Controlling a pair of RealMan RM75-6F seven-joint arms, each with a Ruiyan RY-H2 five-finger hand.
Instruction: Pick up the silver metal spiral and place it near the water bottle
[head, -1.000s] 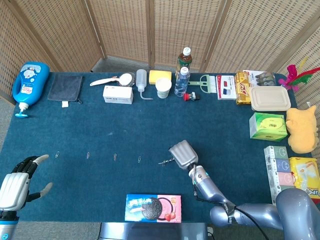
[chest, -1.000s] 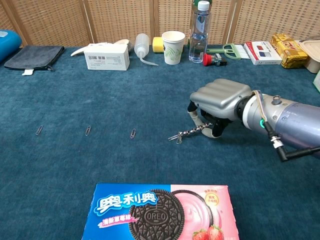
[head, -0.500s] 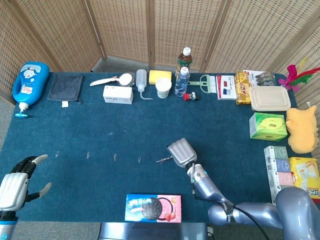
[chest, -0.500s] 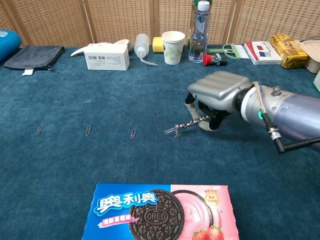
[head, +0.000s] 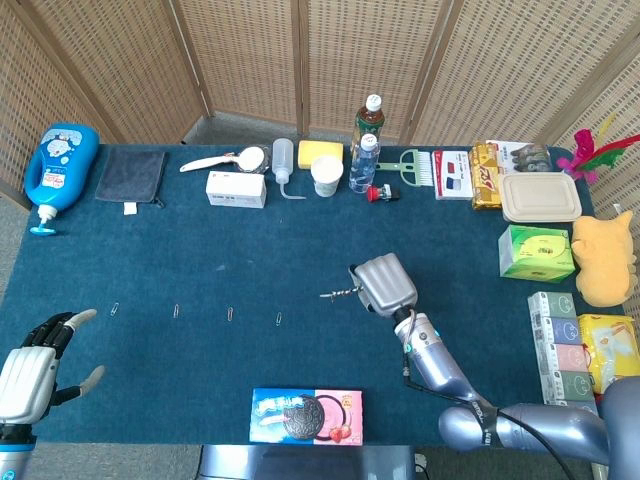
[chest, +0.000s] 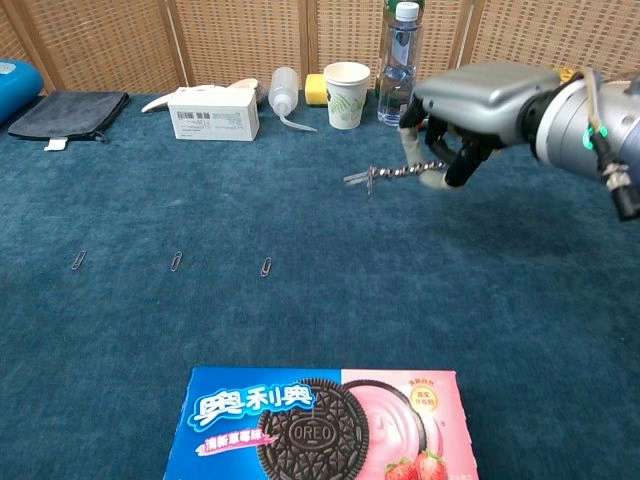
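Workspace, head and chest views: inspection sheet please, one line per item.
Surface: blue carpeted table.
Job's things: silver metal spiral off the table, pinched in the right robot hand; water bottle upright at the far edge.
Clutter: Oreo box at the near edge; paper clips in a row; paper cup, white box and squeeze bottle along the far edge; tissue box and yellow plush on the right.
Hands: left robot hand holds nothing, fingers apart.
Cables: black cable along the right arm.
Surroundings: wicker screens.
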